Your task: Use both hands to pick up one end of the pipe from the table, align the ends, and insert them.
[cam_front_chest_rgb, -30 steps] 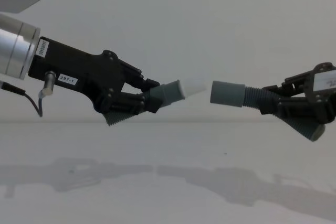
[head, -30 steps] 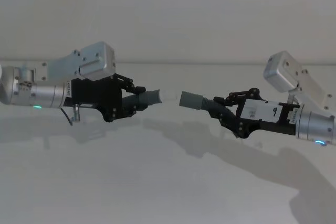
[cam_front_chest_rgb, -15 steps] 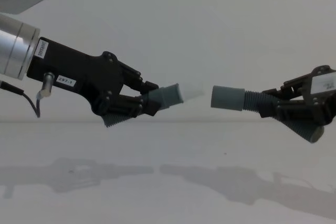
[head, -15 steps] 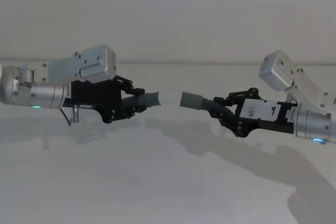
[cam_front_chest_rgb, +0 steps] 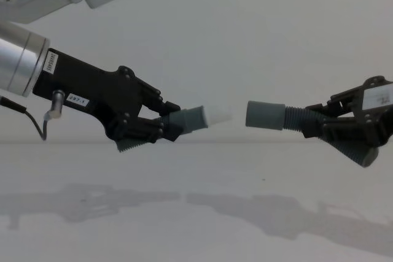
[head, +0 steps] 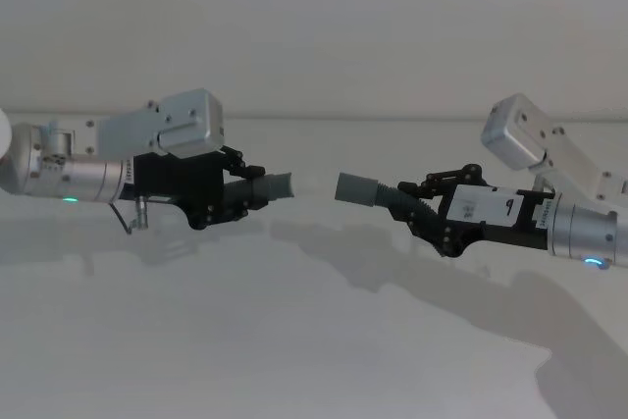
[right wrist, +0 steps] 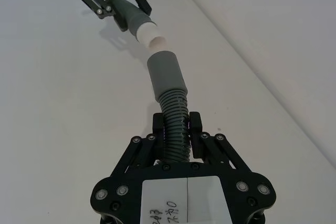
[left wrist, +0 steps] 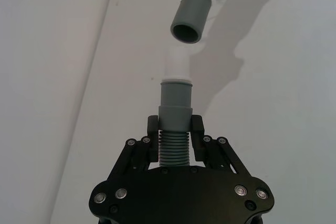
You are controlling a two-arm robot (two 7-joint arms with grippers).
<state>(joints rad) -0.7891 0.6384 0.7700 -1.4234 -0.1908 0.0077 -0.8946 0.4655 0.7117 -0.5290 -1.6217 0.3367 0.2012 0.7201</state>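
Both pipe pieces are held in the air above the white table (head: 294, 340), facing each other. My left gripper (head: 255, 191) is shut on the ribbed middle of the left pipe piece (cam_front_chest_rgb: 189, 118), whose white tip (cam_front_chest_rgb: 218, 115) points right. My right gripper (head: 410, 199) is shut on the ribs of the right pipe piece (cam_front_chest_rgb: 295, 118), and its wide grey cuff (cam_front_chest_rgb: 265, 115) points left. A short gap separates the ends at about the same height. In the left wrist view the white tip (left wrist: 177, 65) sits just short of the open cuff (left wrist: 189, 20), slightly to one side of it.
The table's far edge (head: 392, 117) meets a plain wall behind the arms. Shadows of both arms lie on the table surface (cam_front_chest_rgb: 196, 207) below the grippers.
My left gripper has tilted its piece flatter and drawn back a little to the left, so the gap between white tip and cuff is slightly wider. The right gripper has barely moved.
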